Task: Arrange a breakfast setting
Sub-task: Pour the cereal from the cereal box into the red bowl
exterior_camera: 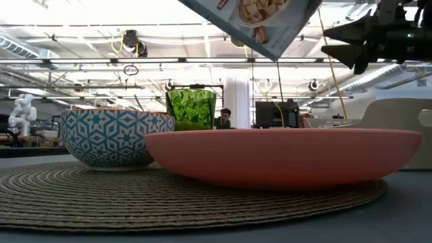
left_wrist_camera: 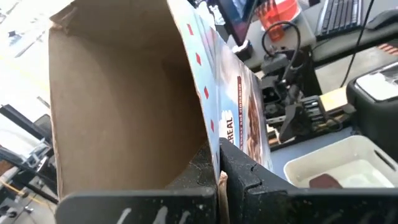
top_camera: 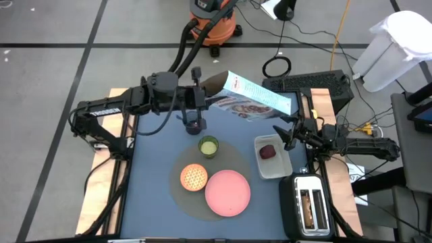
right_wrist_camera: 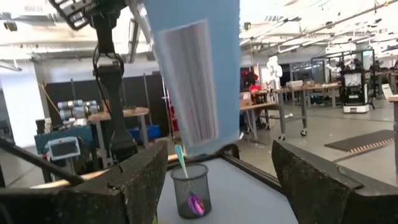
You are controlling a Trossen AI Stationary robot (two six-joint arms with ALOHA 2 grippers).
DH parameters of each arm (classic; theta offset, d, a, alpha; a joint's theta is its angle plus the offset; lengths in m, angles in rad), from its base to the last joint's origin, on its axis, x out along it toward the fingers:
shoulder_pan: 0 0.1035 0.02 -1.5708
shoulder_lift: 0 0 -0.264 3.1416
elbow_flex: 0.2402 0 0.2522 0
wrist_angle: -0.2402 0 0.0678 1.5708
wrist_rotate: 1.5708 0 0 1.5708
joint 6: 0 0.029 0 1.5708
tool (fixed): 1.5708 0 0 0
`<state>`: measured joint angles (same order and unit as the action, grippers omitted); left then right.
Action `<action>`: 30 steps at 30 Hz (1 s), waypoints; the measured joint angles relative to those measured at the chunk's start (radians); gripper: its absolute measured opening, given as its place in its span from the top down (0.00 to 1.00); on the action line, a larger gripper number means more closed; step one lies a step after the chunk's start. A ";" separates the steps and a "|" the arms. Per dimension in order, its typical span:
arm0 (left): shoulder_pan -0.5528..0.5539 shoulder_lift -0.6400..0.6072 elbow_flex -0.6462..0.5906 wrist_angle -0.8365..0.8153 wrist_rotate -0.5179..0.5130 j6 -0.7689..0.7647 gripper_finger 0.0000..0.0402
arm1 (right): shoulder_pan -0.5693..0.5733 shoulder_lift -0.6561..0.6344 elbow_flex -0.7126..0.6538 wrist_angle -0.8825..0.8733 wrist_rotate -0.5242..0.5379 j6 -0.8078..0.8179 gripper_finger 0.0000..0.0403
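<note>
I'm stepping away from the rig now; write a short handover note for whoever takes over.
Left gripper: shut on the cereal box, held tilted in the air.
Right gripper: open, empty, near the clear tub.
Done: pink plate, small bowl and green cup sit on the round mat.
Left: dark red fruit lies in the tub; a slice stands in the toaster; the spoon stands in the mesh cup.

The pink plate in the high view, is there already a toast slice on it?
No, the pink plate is bare on the round grey mat, and slices still stand in the black toaster.
</note>
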<state>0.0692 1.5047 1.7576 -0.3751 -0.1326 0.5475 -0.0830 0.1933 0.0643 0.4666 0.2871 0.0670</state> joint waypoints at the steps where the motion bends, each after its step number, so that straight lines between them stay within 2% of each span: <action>1: -0.004 0.000 0.000 0.011 0.000 -0.003 1.00 | 0.000 0.020 0.000 0.028 0.000 0.000 0.30; 10: -0.026 0.000 0.000 0.038 0.001 0.000 1.00 | 0.000 0.174 0.000 0.205 0.000 0.025 0.30; 15: -0.026 0.000 0.000 0.036 0.000 -0.003 1.00 | 0.000 0.191 0.001 0.228 0.000 0.077 0.30; 23: -0.026 0.000 0.000 0.037 0.001 -0.003 1.00 | 0.000 0.191 0.001 0.228 -0.003 0.075 0.30; 26: -0.026 0.000 0.000 0.037 0.001 -0.003 1.00 | 0.000 0.191 0.001 0.226 -0.003 0.074 0.27; 30: -0.026 0.000 0.000 0.036 0.001 -0.011 1.00 | 0.000 0.194 0.001 0.226 -0.003 0.068 0.17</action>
<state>0.0429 1.5043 1.7576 -0.3387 -0.1316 0.5365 -0.0834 0.3874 0.0654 0.6926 0.2837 0.1345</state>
